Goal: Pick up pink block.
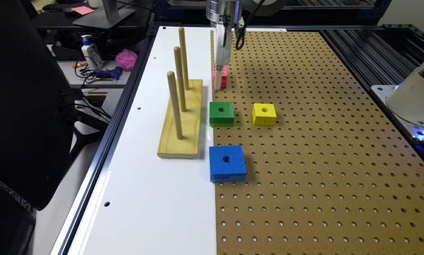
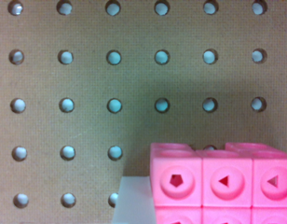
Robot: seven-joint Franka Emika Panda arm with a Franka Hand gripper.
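Observation:
The pink block (image 1: 223,75) rests on the brown pegboard (image 1: 303,124) near its far edge, beside the white strip. It is a small cube built of little snap-together cubes with dimpled faces, seen close up in the wrist view (image 2: 222,182). My gripper (image 1: 219,83) reaches straight down onto the block, and its white tip covers the block's side on the exterior view's left. In the wrist view a white part of the gripper lies right beside the block. Whether it grips the block is hidden.
Nearer the camera on the pegboard lie a green block (image 1: 221,113), a yellow block (image 1: 264,114) and a blue block (image 1: 227,163). A wooden base with three upright pegs (image 1: 181,117) stands on the white strip (image 1: 144,198). A magenta puff (image 1: 126,59) lies off the table.

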